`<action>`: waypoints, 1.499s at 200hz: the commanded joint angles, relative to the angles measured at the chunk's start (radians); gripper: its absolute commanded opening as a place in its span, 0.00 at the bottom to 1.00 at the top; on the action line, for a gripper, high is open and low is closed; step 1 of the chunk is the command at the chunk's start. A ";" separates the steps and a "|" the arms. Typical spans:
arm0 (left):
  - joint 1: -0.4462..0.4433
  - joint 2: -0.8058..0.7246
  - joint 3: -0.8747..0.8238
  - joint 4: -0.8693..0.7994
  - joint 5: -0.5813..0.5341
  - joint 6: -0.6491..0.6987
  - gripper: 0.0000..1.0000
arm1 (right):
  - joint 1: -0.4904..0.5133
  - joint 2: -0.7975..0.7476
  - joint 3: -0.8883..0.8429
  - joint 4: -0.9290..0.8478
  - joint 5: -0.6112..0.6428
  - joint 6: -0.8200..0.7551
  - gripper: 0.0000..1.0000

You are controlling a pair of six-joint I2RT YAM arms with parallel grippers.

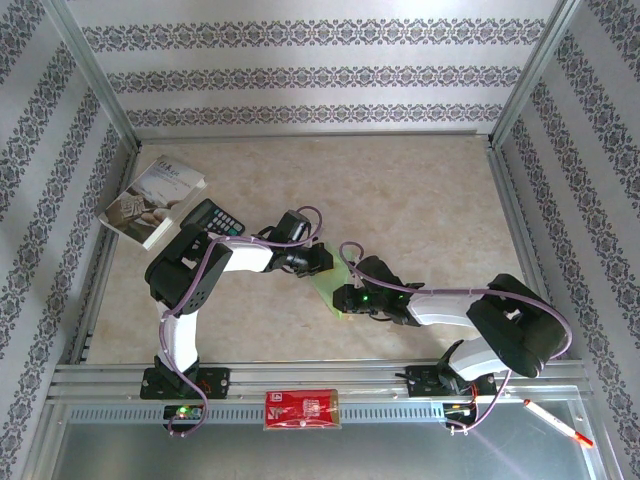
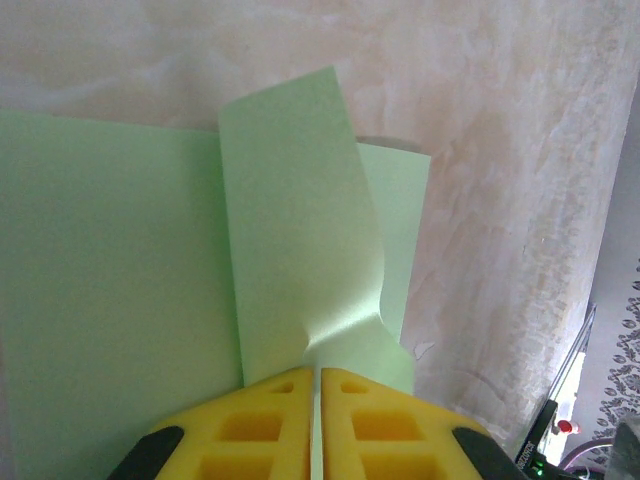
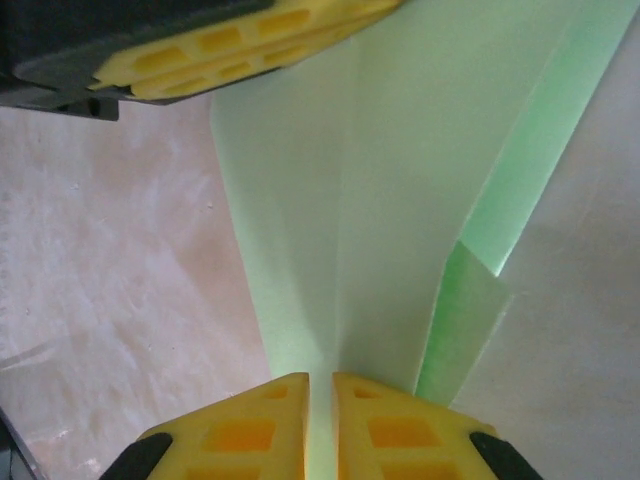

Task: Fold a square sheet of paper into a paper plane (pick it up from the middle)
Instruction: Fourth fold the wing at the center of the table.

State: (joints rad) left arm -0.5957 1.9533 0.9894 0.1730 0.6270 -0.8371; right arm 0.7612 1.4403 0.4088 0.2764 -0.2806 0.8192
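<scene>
The thin light green paper sheet (image 1: 333, 287), partly folded, lies mid-way across the beige marbled table (image 1: 430, 200), towards its near edge. The yellow-fingered left gripper (image 2: 318, 378) and right gripper (image 3: 320, 382) each pinch it tightly, close together. Best to pull evenly, so the centre crease runs straight and untorn.

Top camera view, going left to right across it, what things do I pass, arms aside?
booklet → calculator → paper → pen
</scene>
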 commanded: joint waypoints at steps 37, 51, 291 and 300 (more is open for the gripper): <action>-0.010 0.012 0.012 -0.017 -0.018 0.015 0.16 | 0.012 0.016 -0.056 -0.037 0.008 0.037 0.12; -0.010 0.007 0.013 -0.003 -0.009 0.004 0.17 | 0.015 0.017 -0.059 -0.040 0.015 0.043 0.12; -0.076 -0.066 -0.056 -0.058 0.094 -0.044 0.05 | 0.008 0.017 -0.091 -0.042 0.040 0.046 0.09; -0.076 -0.059 -0.050 -0.064 0.094 -0.038 0.05 | 0.007 0.017 -0.090 -0.045 0.040 0.044 0.09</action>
State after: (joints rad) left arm -0.6552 1.8679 0.9112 0.1448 0.7044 -0.8967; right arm 0.7635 1.4368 0.3511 0.3698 -0.2588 0.8616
